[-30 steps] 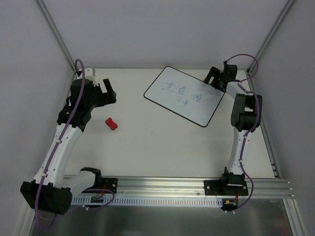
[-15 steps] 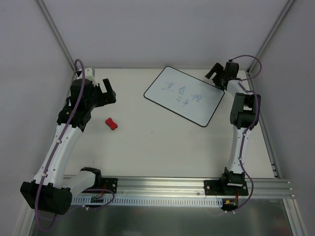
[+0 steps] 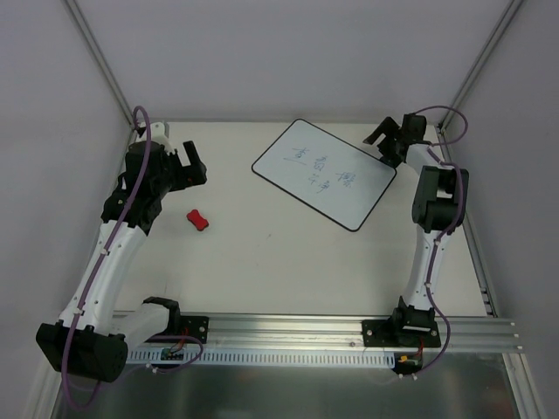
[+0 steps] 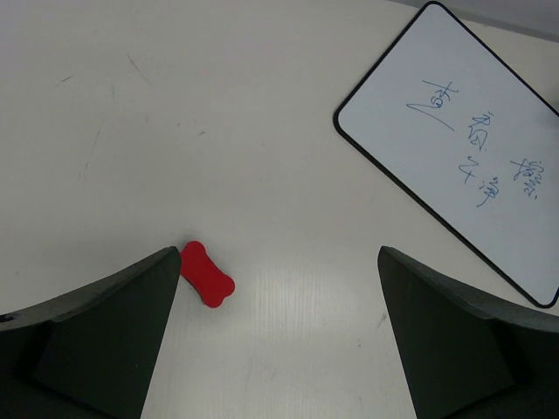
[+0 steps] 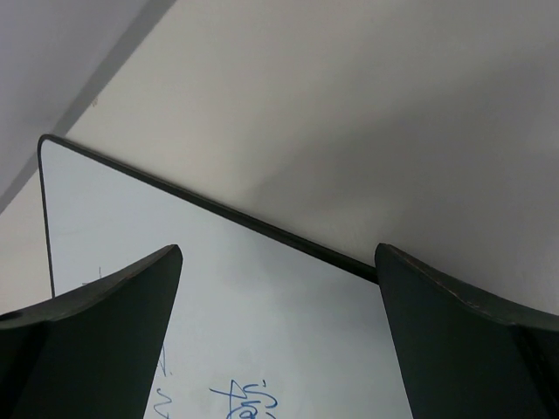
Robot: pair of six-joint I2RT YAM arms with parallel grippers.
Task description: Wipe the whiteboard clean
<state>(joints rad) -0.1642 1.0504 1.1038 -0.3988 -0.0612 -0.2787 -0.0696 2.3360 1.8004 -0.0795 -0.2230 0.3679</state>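
Right tool (image 5: 278,253) wide apart at whiteboard (image 5: 262,332) edge, blue writing (image 5: 238,398) partly cropped, illegible.

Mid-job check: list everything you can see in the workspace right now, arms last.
whiteboard: one, white with a black rim and blue writing, lying flat and askew at the table's far right.
eraser: one, red, on the table's left half, apart from the whiteboard.
table: one, off-white, under everything.
rail: one, silver, along the near edge.
left gripper: one, black, open and empty, beyond the eraser.
right gripper: one, black, open and empty, at the whiteboard's far right edge.
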